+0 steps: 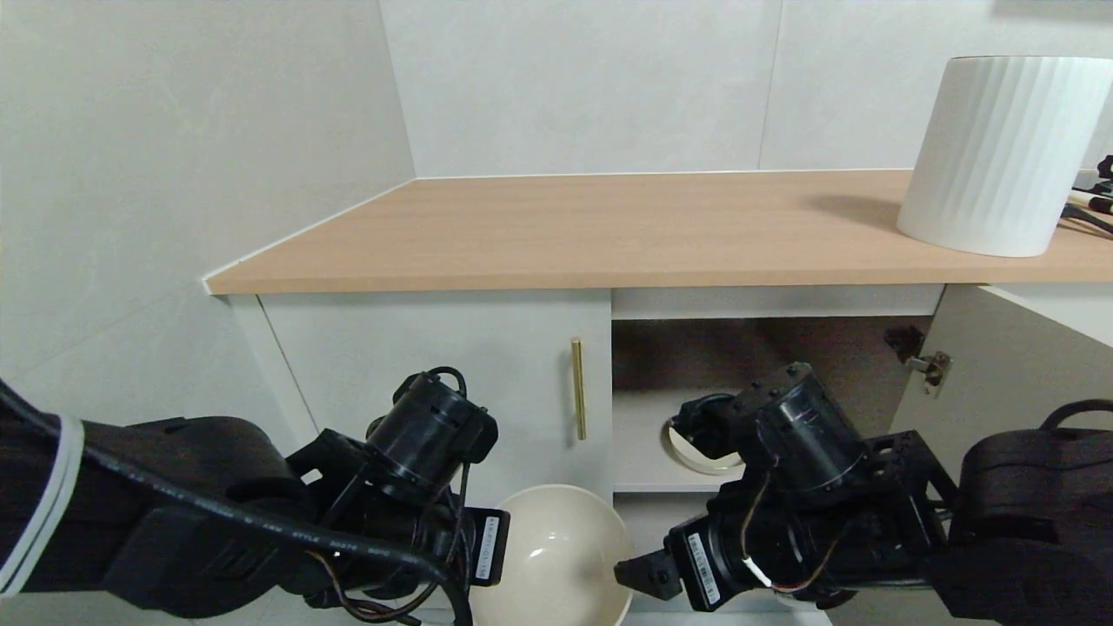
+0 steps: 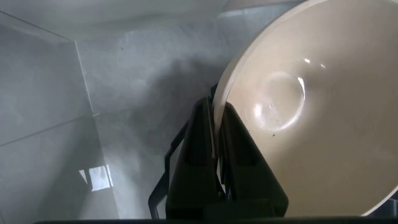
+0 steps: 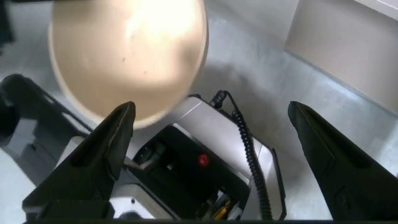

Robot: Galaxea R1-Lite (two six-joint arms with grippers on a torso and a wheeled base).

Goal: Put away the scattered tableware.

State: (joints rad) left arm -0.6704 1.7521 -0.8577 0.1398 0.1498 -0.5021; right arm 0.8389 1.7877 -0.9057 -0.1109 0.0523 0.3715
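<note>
A cream bowl [image 1: 556, 556] hangs low in front of the cabinet, tilted with its hollow facing up and toward me. My left gripper [image 1: 485, 549] is shut on the bowl's left rim; in the left wrist view its gripper [image 2: 214, 134] pinches the rim of the bowl [image 2: 311, 106] between both fingers. My right gripper [image 1: 648, 576] sits just right of the bowl, open and holding nothing. In the right wrist view that gripper [image 3: 211, 111] is spread wide, with the bowl [image 3: 124, 50] beyond it. A second pale dish [image 1: 696, 454] rests on the cabinet shelf, partly hidden by my right wrist.
The cabinet's right door [image 1: 1009, 374] stands open, showing the shelf [image 1: 639, 435]. The left door with its gold handle [image 1: 577, 388] is closed. On the wooden countertop [image 1: 609, 226] a white ribbed container [image 1: 1000, 156] stands at the right, utensils [image 1: 1091, 202] beside it. A wall borders the left.
</note>
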